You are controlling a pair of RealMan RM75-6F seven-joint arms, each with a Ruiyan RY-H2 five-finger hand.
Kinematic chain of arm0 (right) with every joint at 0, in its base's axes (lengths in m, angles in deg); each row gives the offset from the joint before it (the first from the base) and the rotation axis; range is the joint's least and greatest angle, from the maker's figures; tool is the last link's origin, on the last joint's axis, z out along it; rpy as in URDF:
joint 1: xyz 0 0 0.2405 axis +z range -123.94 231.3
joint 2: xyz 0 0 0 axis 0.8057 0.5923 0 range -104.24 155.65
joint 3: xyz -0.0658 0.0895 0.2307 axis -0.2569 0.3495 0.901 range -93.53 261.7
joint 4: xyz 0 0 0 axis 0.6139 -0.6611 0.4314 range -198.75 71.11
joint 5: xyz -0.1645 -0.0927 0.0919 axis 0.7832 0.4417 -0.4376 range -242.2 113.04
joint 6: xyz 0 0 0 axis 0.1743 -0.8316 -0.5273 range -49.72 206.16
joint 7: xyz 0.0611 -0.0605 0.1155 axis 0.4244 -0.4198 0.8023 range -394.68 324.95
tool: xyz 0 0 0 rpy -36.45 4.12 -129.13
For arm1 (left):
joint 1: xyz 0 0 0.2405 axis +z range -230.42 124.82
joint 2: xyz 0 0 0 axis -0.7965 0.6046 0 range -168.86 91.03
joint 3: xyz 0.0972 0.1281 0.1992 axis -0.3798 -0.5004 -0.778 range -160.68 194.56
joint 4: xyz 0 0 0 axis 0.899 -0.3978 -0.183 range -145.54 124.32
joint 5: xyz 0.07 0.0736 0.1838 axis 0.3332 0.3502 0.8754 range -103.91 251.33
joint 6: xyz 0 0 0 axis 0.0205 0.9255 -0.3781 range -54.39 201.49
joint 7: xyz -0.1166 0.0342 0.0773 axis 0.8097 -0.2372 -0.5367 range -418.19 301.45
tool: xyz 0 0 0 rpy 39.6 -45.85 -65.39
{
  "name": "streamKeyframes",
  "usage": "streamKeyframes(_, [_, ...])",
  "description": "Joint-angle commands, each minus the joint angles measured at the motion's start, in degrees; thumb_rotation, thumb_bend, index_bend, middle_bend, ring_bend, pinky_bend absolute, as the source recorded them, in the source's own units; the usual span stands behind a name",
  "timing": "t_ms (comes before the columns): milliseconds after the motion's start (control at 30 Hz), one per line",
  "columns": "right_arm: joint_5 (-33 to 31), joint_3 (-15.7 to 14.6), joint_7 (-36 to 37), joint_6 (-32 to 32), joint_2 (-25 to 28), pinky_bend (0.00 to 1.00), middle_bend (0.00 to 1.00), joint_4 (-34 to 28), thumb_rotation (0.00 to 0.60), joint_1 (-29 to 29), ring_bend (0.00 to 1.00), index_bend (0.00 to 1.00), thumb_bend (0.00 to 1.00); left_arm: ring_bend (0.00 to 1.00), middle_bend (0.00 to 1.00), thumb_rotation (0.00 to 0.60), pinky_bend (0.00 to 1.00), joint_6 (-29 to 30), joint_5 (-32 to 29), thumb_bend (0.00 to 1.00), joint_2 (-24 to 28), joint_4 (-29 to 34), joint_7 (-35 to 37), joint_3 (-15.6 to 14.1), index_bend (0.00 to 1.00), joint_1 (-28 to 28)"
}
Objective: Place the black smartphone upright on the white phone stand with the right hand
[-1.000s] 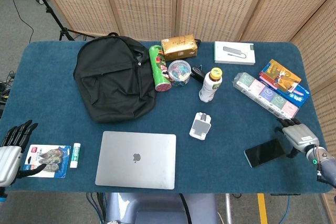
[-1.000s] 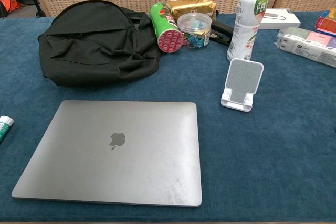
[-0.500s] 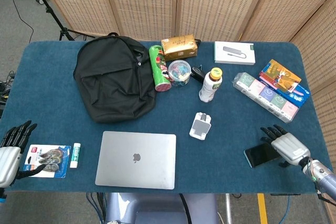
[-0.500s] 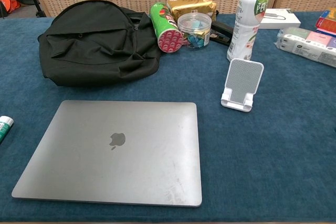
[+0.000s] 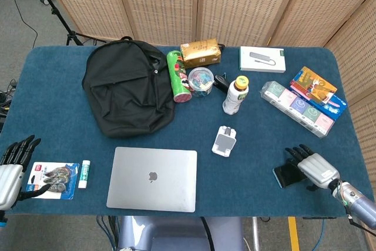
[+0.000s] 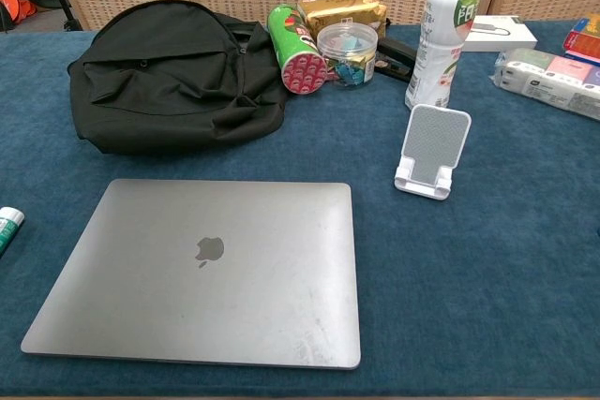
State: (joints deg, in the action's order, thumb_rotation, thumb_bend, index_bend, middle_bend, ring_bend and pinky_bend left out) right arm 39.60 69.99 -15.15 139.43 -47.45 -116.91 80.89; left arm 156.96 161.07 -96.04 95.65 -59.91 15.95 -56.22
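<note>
The black smartphone point(image 5: 284, 175) lies flat near the table's front right edge; only its left end shows. My right hand point(image 5: 312, 168) lies over the rest of it, fingers spread and pointing left, and no grip on it is visible. The white phone stand point(image 5: 224, 141) stands empty mid-table, well to the left of the phone, and shows in the chest view as the same stand point(image 6: 433, 152) in front of a bottle. My left hand point(image 5: 12, 167) rests open at the front left edge. Neither hand nor the phone appears in the chest view.
A closed silver laptop point(image 5: 153, 178) lies front centre, a black backpack point(image 5: 126, 89) behind it. A drink bottle point(image 5: 235, 94), green can point(image 5: 177, 76) and clip jar point(image 5: 200, 82) stand behind the stand. Tissue packs point(image 5: 296, 106) and boxes sit far right; glue stick point(image 5: 86, 174) at left.
My right hand has moved left and toward the front edge, from beside the phone's right end to over the phone, covering most of it. The left hand has not moved.
</note>
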Motion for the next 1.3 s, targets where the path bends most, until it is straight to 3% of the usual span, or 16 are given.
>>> streamKeyframes(33, [0.1,0.0,1.2,0.3,-1.5,0.0,0.01,1.9,0.6,-0.1,0.0,0.18,0.0,0.0,0.0,0.6,0.0,0.0,-0.1,0.0,0.0,0.0,-0.1,0.0,0.0,0.0])
streamKeyframes(233, [0.2,-0.1,3.6,2.6,-4.4,0.04,0.07,6.6,0.6,-1.1,0.03,0.18,0.0,0.0,0.0,0.6,0.0,0.0,-0.3,0.0,0.0,-0.1,0.0,0.1,0.0,0.0])
streamKeyframes(333, [0.1,-0.1,5.2,3.6,-5.9,0.14,0.17,9.2,0.6,-1.6,0.12,0.22,0.0,0.0,0.0,0.6,0.0,-0.1,-0.4,0.0,-0.1,-0.1,-0.1,0.1,0.0,0.0])
streamKeyframes(433, [0.2,-0.1,6.8,5.3,-7.5,0.29,0.3,12.0,0.6,-2.2,0.25,0.33,0.09,0.0,0.0,0.6,0.0,-0.3,-0.3,0.0,-0.2,-0.1,-0.4,0.0,0.0,0.0])
streamKeyframes(500, [0.6,-0.1,8.3,7.4,-8.7,0.38,0.38,14.2,0.6,-2.8,0.32,0.4,0.21,0.0,0.0,0.6,0.0,-0.3,-0.3,0.0,-0.3,-0.1,-0.5,0.0,0.0,0.0])
streamKeyframes(633, [0.9,0.1,10.8,11.2,-10.3,0.42,0.43,17.9,0.6,-3.6,0.37,0.45,0.35,0.0,0.0,0.6,0.0,-0.3,-0.5,0.0,-0.3,0.0,-0.5,0.1,0.0,0.0])
streamKeyframes(867, [1.3,1.5,11.8,19.1,-9.8,0.42,0.44,19.9,0.6,-4.0,0.37,0.45,0.36,0.0,0.0,0.6,0.0,-0.3,-0.4,0.0,-0.2,0.0,-0.2,0.1,0.0,-0.1])
streamKeyframes(1000, [1.3,2.8,9.5,22.3,-7.7,0.42,0.44,16.7,0.6,-2.9,0.37,0.45,0.36,0.0,0.0,0.6,0.0,-0.1,-0.1,0.0,0.1,0.0,0.3,0.0,0.0,0.0])
streamKeyframes(1133, [1.6,5.0,2.9,23.9,-4.0,0.42,0.44,9.7,0.6,-0.2,0.37,0.45,0.39,0.0,0.0,0.6,0.0,0.1,0.4,0.0,0.3,0.0,0.8,-0.2,0.0,0.2])
streamKeyframes(1300, [0.0,10.7,-18.4,18.3,6.0,0.42,0.45,-13.2,0.6,6.4,0.37,0.46,0.41,0.0,0.0,0.6,0.0,0.5,1.1,0.0,0.9,-0.2,2.1,-0.4,0.0,0.3])
